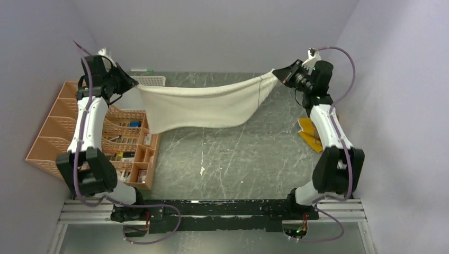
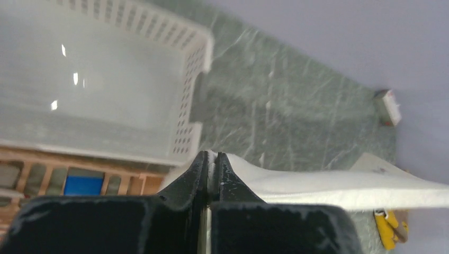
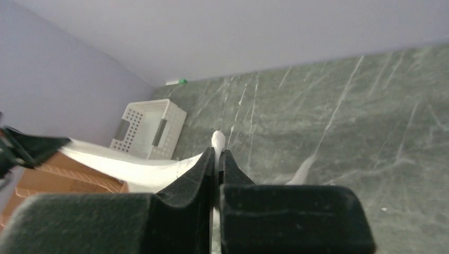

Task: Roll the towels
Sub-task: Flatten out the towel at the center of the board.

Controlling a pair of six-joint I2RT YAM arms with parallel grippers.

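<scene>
I have the off-white towel (image 1: 204, 106) hanging in the air across the upper middle of the overhead view. It is stretched between both claws and sags in its middle above the green stone table (image 1: 227, 164). The left claw (image 1: 135, 88) is clenched on its left corner. The right claw (image 1: 275, 74) is clenched on its right corner, just past a dark stitched line. Each wrist view shows cloth pinched between closed fingers.

The mustard-yellow towel (image 1: 308, 133) lies on the table at the right of the frame, partly hidden behind the right arm. Behind the hanging towel's left end sits a white perforated basket (image 1: 149, 80). Below it, at the left edge, a tan divided organizer (image 1: 58, 132) holds small items, with the left arm crossing in front of it. A small white-and-red box (image 2: 389, 106) shows at the right of the left wrist view. A green-tipped marker (image 1: 143, 69) lies by the back wall.
</scene>
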